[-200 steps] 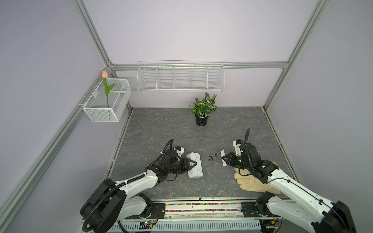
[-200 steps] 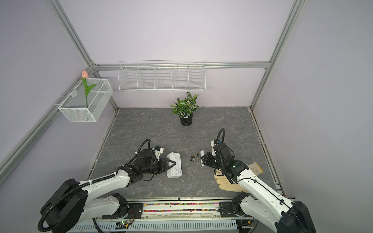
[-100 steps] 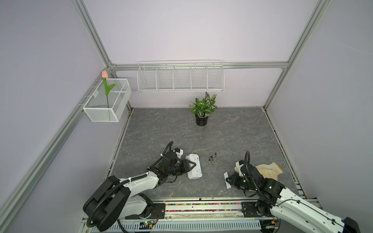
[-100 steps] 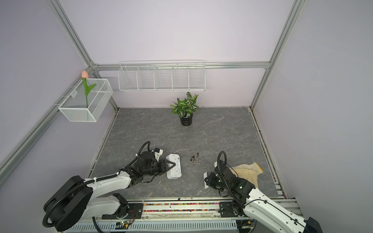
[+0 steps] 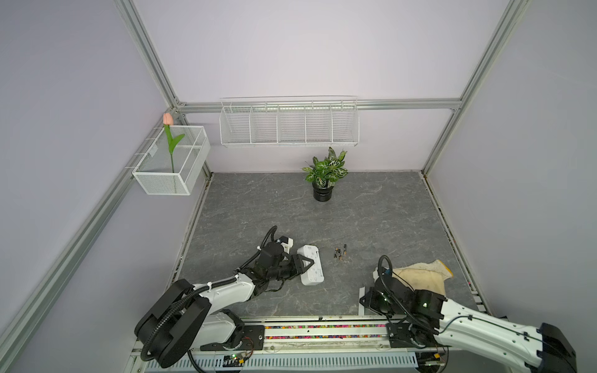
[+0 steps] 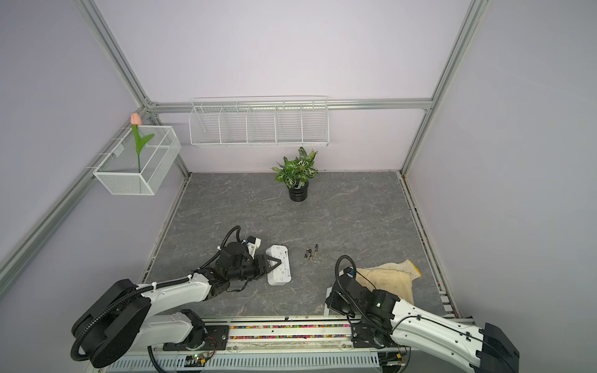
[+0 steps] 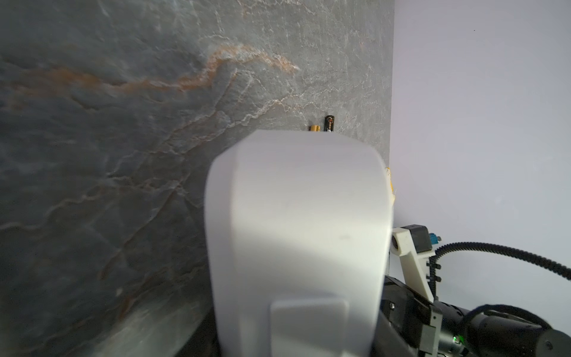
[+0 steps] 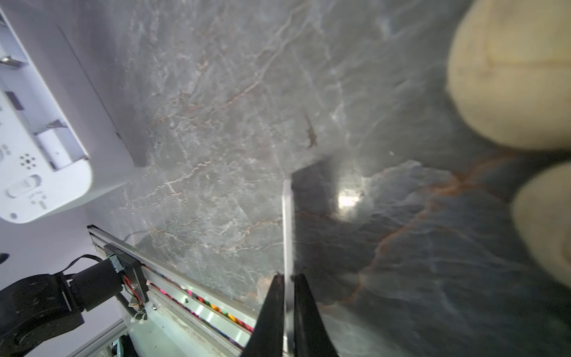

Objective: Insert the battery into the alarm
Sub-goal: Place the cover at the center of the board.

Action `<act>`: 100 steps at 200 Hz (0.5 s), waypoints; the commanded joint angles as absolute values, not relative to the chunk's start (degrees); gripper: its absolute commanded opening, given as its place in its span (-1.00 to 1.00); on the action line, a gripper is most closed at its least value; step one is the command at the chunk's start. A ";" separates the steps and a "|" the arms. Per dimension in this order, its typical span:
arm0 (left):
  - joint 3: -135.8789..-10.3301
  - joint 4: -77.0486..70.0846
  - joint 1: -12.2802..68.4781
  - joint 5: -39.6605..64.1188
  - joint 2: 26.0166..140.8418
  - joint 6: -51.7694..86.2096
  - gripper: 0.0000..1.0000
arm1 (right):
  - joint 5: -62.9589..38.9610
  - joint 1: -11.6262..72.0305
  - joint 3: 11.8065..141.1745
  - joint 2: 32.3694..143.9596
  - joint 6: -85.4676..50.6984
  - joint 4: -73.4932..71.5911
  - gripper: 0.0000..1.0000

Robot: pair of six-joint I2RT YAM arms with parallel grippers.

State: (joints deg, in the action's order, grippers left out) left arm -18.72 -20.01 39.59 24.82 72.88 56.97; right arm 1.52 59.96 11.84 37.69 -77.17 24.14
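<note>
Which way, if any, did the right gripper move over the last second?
Yes. The right gripper has pulled back from beside the batteries to the table's front edge, thin white strip between its jaws.

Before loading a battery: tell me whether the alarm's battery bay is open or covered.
Open: the right wrist view shows the alarm back up, contacts bare, no battery in the part seen.

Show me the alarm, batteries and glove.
alarm [image 5: 316, 274]: in a top view, white back.
batteries [image 5: 339, 253]: in a top view, middle battery.
glove [image 5: 420, 277]: in a top view, its middle.
</note>
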 commanded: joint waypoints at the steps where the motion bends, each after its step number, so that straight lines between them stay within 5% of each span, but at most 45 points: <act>1: -18.19 -23.71 39.40 24.12 73.50 57.77 -0.65 | 5.03 62.17 10.77 38.00 -80.97 24.29 -0.61; 100: -18.38 -23.26 39.42 24.10 74.61 57.26 -0.65 | 7.95 62.26 15.02 38.74 -77.83 32.95 -0.55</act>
State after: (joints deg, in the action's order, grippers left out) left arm -18.63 -21.15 39.59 24.84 74.48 56.97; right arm 5.50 61.98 13.30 38.52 -78.81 27.09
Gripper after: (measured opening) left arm 0.487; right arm 0.219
